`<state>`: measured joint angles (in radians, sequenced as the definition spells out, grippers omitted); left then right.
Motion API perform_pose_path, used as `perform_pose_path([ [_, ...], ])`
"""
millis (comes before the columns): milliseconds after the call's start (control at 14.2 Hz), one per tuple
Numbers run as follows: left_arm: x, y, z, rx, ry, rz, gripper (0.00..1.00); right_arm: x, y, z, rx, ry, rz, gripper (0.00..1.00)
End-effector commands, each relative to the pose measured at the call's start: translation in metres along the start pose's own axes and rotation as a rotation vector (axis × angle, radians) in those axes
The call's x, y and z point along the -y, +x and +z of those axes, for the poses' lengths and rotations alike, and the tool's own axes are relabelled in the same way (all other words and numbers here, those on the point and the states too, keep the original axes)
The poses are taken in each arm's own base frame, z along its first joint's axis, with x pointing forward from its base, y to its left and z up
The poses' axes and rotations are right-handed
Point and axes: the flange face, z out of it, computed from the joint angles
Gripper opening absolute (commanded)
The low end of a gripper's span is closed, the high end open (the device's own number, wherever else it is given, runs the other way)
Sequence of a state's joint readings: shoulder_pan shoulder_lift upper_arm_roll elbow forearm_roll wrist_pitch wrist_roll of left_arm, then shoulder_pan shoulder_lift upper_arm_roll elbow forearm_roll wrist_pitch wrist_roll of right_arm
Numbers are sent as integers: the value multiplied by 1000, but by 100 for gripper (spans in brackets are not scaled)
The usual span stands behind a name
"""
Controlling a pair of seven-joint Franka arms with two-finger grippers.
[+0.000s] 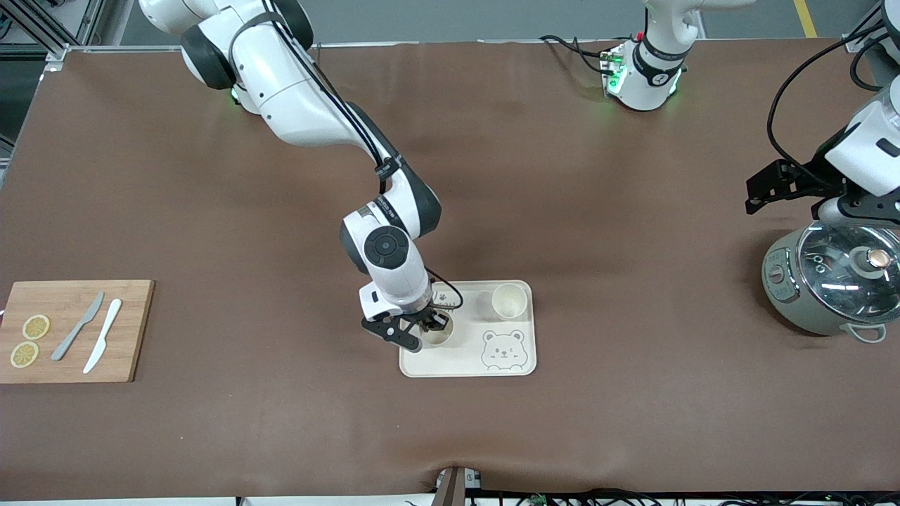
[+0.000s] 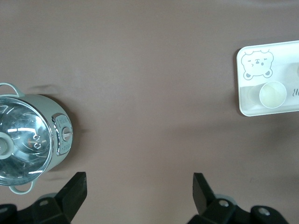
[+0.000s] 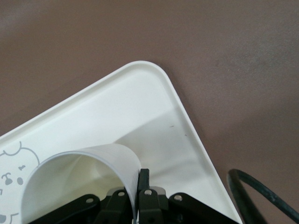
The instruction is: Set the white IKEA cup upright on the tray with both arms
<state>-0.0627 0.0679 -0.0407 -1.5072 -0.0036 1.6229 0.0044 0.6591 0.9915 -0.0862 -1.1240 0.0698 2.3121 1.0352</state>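
Brown matting covers the table (image 1: 598, 211). Low in the frame's centre, the tray (image 1: 467, 365) carries two white cups. The right gripper (image 1: 422, 332) pinches the wall of one cup (image 1: 439, 336), seemingly upright on the tray; another cup (image 1: 509, 301) stands higher in frame. At right, the left gripper (image 2: 140, 191) waits, jaws apart, above the matting beside a glass-lidded pot (image 1: 830, 281).

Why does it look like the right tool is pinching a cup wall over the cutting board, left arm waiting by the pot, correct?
Not the cutting board. The front view shows the right tool pinching the cup wall over the tray; the right wrist view confirms it. The left tool does wait by the pot.
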Motion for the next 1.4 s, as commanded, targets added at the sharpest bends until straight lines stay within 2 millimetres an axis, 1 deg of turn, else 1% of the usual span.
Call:
perform_pose_path([
  [0, 3, -2, -5, -18, -18, 9, 100, 2, -3, 0, -27, -1, 10, 1],
  [70, 7, -2, -5, -20, -17, 3, 100, 2, -2, 0, -27, -1, 12, 24],
  [140, 8, -1, -5, -23, -19, 2, 100, 1, -1, 1, -26, -2, 14, 59],
  [211, 8, 0, -6, -35, -18, 1, 100, 2, -2, 0, -27, -1, 12, 100],
  [421, 11, 2, -8, -55, -13, -3, 100, 2, 0, -4, -29, 2, 9, 100],
  [561, 11, 5, -6, -64, -7, -3, 100, 1, 10, -19, -32, 8, 6, 100],
  [632, 11, 5, -1, -52, 0, -1, 100, 1, 12, -28, -33, 13, -6, 100],
  [702, 9, 4, 1, -38, 7, 3, 100, -1, 11, -45, -27, 12, -24, 100],
  [772, 7, 2, 5, -12, 6, 6, 100, -4, 13, -70, -16, 3, -42, 100],
  [842, 6, 1, 8, 2, 6, 9, 100, -6, 13, -100, 5, -19, -57, 100],
  [912, 6, 2, 11, 11, 8, 11, 100, -11, 16, -131, 37, -53, -61, 100],
  [982, 6, 3, 13, 14, 23, 15, 100, -18, 19, -164, 65, -75, -72, 100],
  [1053, 6, 3, 15, 21, 53, 28, 100, -27, 23, -202, 89, -92, -93, 100],
  [1193, 6, 2, 15, 31, 71, 58, 100, -53, 24, -274, 169, -103, -79, 100],
  [1263, 7, 1, 16, 38, 71, 58, 100, -74, 28, -310, 187, -103, -81, 100],
  [1333, 7, 1, 16, 38, 72, 61, 100, -102, 32, -343, 202, -103, -120, 100],
])
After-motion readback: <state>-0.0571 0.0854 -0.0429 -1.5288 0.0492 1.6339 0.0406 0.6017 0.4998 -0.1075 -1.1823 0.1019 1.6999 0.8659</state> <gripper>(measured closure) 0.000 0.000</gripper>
